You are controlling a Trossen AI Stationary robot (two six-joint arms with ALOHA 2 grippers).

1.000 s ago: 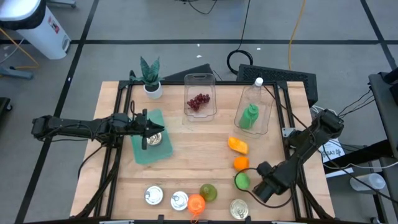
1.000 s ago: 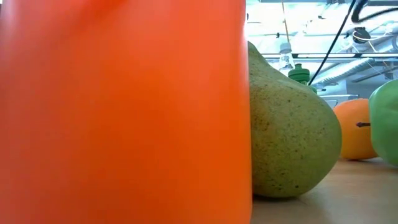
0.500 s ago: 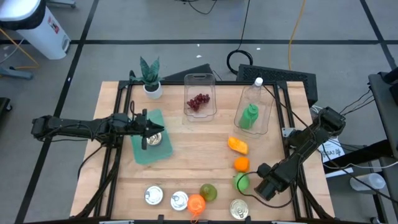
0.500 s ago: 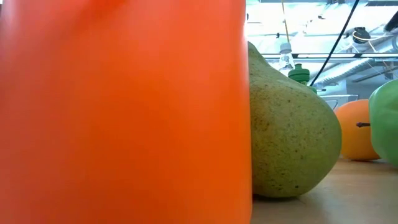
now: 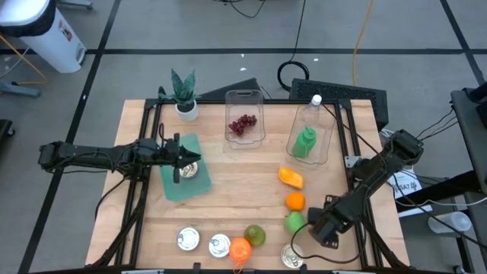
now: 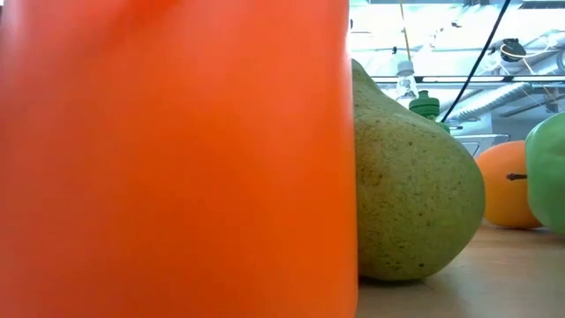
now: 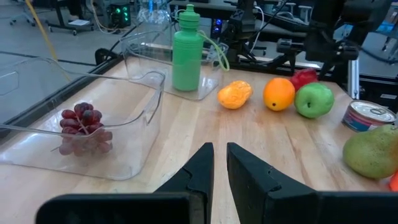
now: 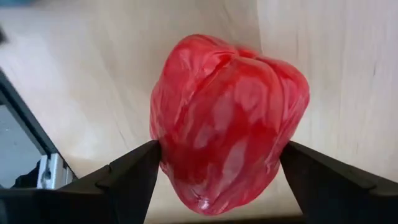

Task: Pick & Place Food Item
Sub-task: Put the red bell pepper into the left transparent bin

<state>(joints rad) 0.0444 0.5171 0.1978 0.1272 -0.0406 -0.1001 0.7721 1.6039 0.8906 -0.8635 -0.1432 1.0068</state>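
Note:
A red bell pepper (image 8: 230,106) lies on the wooden table near the right front. It also shows in the left wrist view (image 7: 303,77), behind the green apple (image 7: 314,100). My right gripper (image 8: 221,158) points straight down over it, open, with one finger on each side of the pepper. In the high view the right gripper (image 5: 323,228) hides the pepper. My left gripper (image 7: 219,165) is shut and hangs level over the green mat (image 5: 183,183) at the table's left. My right gripper comes at the pepper from above, and its two fingers (image 8: 134,171) stand against the pepper's opposite sides (image 8: 163,146). I cannot tell whether they touch it. The pepper lies on the table.
The apple (image 5: 294,222), an orange (image 5: 294,200) and a yellow-orange fruit (image 5: 290,177) lie just left of my right gripper. A can (image 5: 292,256), a pear (image 5: 254,235) and other cans line the near edge. Clear bins with grapes (image 5: 243,123) and a green bottle (image 5: 307,141) stand far.
My right gripper has gone down over the pepper and a little toward the table's far edge, rolling about its own axis as it sank. Its fingers have stayed open. The apple beside it shows more fully now.

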